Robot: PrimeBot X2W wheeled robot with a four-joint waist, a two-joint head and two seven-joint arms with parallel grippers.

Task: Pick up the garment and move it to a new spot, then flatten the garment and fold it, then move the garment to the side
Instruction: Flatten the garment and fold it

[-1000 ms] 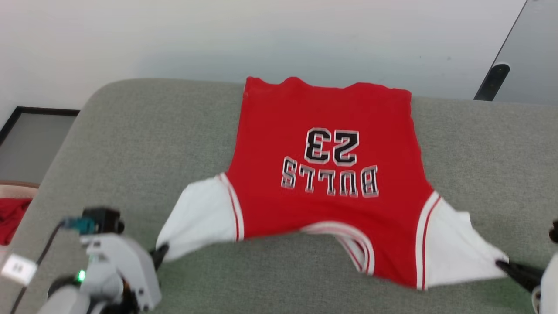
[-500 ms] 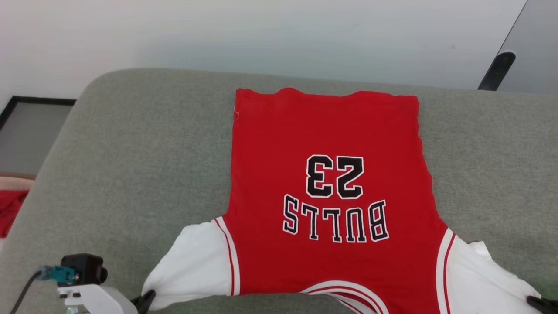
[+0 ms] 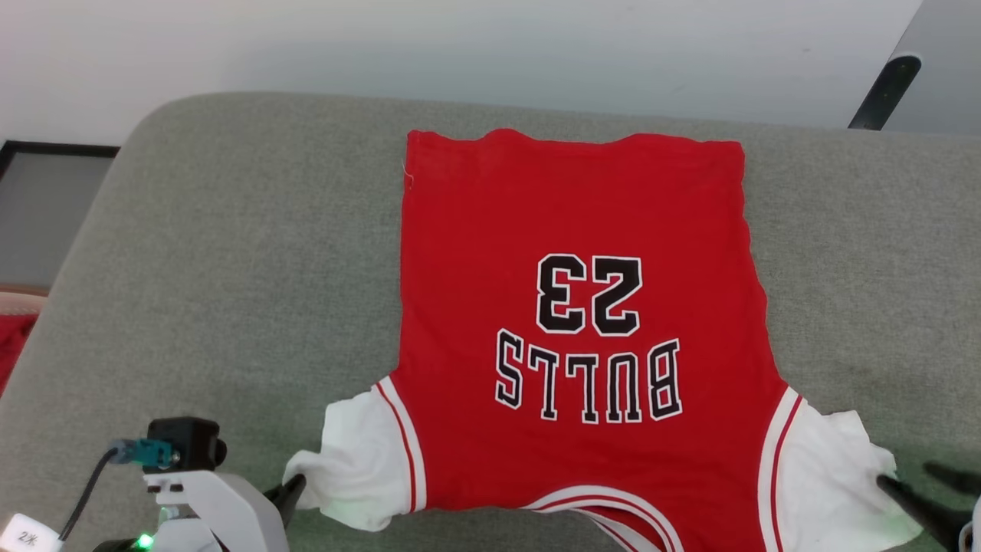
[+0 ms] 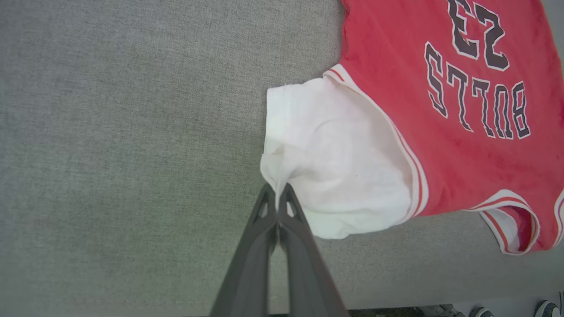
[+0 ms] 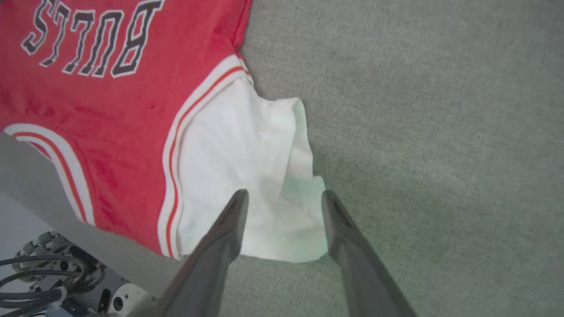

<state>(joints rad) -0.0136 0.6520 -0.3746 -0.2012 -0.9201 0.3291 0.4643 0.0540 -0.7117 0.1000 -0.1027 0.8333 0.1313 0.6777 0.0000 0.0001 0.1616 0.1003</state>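
The garment lies spread on the grey cushioned surface, hem away from me, its lettering upside down. It is red with white sleeves and also appears in the left wrist view and the right wrist view. My left gripper is shut on the edge of the garment's left white sleeve, which bunches at the fingertips. My right gripper is open, its fingers either side of the right white sleeve, which lies slack on the cushion.
The grey cushioned surface has rounded far corners and a near edge just below the grippers. A plain red cloth shows at the far left edge. A dark pole stands at the upper right. Shoes show beyond the near edge.
My right gripper has opened and let go of the right sleeve, which now lies slack. The left sleeve has bunched up. The head view has shifted as the camera moved.
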